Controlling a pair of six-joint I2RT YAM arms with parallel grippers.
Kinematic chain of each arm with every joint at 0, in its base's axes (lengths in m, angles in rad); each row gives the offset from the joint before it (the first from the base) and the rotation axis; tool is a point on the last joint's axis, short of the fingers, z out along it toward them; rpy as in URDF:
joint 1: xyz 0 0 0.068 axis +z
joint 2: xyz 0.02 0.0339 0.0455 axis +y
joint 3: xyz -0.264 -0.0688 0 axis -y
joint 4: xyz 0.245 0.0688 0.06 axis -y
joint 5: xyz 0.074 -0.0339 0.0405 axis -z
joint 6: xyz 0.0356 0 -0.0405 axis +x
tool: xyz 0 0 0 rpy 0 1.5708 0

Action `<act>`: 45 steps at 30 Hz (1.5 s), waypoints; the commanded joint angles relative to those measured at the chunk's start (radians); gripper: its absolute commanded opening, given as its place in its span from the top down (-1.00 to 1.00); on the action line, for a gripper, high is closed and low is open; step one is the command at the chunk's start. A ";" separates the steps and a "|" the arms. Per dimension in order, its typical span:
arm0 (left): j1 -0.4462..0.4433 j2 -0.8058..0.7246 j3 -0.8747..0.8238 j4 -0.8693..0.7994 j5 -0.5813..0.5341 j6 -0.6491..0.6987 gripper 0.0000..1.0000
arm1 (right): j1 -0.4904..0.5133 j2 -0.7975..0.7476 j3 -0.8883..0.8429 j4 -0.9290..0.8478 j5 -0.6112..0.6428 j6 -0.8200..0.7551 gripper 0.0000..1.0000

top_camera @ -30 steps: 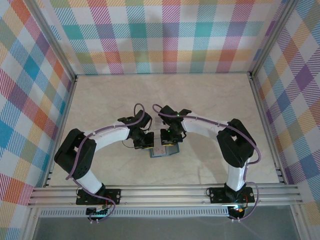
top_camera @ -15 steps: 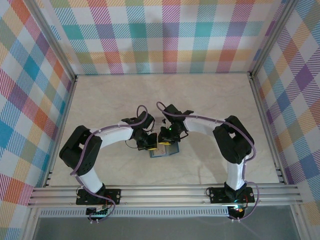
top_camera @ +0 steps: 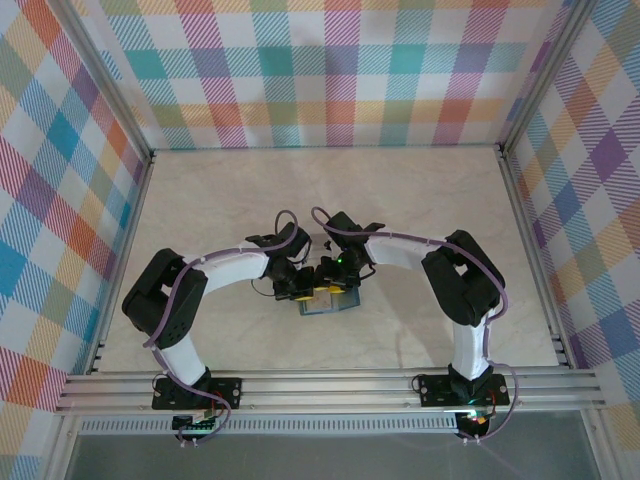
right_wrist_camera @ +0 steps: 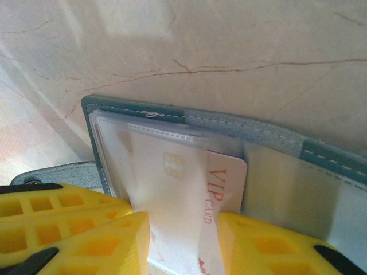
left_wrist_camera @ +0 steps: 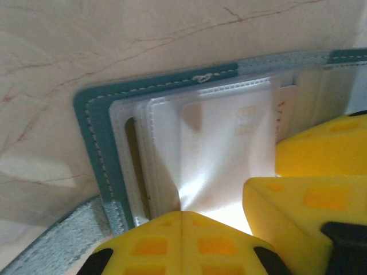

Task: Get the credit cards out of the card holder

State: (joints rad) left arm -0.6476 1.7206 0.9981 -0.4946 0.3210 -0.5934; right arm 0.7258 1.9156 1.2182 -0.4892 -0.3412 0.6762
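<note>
As the card holder (right_wrist_camera: 133, 109) lies open, credit cards (right_wrist_camera: 225, 182) between parted right fingers (right_wrist_camera: 269, 247)

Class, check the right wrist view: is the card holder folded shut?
No, the card holder lies open, its clear sleeves and a credit card printed VIP exposed.

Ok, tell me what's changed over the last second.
The right gripper opened wider over the open wallet, close beside the left gripper; its jaws stand apart over a card. The left arm's elbow crept right. The wallet stayed put and the left gripper stayed shut.
</note>
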 commanded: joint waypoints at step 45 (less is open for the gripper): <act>-0.033 0.112 0.145 -0.158 -0.061 0.072 0.90 | -0.037 -0.054 -0.140 0.097 -0.059 0.043 0.33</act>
State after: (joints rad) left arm -0.6609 1.8050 1.1275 -0.6018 0.2787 -0.5495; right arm 0.6983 1.8412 1.0950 -0.4229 -0.3637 0.7033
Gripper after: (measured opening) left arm 0.050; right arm 0.335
